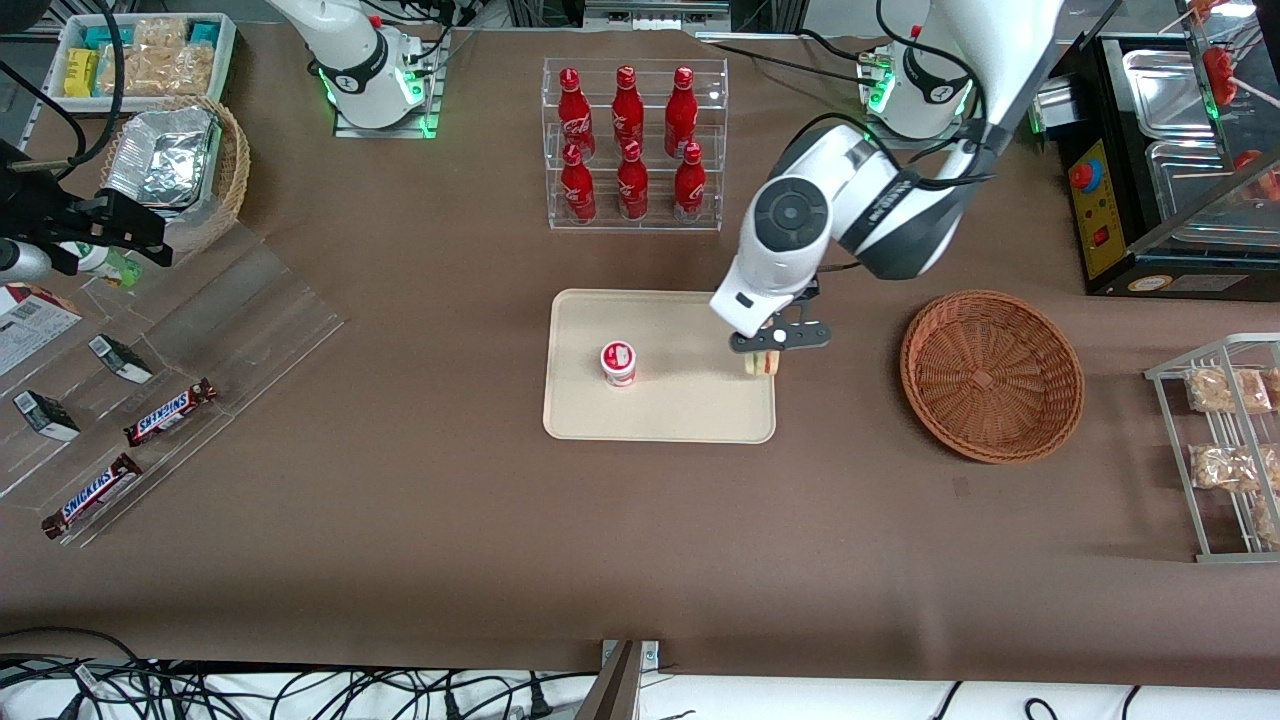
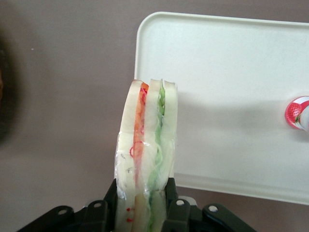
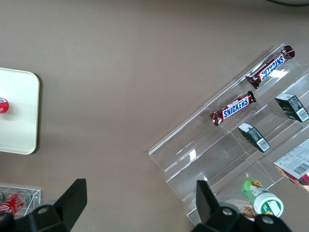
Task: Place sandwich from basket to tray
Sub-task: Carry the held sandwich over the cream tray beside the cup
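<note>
Sandwich (image 2: 147, 159) out of the basket (image 1: 992, 375), clamped upright between the fingers of the gripper (image 1: 765, 352). Hanging just below that gripper, over the tray (image 1: 660, 410) edge nearest the basket. Left to do, apparently: lowering and letting go.

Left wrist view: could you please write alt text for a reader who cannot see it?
The gripper holds the wrapped sandwich on edge between its fingers, over the rim of the cream tray. A small red-and-white cup stands on the tray, apart from the sandwich; brown table surrounds it.
</note>
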`<state>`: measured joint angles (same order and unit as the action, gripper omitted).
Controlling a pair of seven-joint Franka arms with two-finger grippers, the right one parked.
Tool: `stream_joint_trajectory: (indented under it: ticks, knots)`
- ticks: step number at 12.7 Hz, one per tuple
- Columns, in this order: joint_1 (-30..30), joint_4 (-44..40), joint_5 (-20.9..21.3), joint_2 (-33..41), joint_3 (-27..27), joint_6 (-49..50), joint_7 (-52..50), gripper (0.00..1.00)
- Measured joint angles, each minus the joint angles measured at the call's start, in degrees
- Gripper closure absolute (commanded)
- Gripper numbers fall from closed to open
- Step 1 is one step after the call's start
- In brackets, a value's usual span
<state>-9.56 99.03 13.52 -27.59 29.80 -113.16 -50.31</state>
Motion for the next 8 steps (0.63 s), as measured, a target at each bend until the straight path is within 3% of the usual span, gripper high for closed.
stream_joint_trajectory:
  ticks: [6, 8]
  knots:
    - [-3.0, -0.1, 10.2, -6.2, 0.0, -7.3, -8.5, 0.59]
    - [-3.4, -1.1, 11.8, -8.3, -0.1, -8.0, -9.6, 0.59]
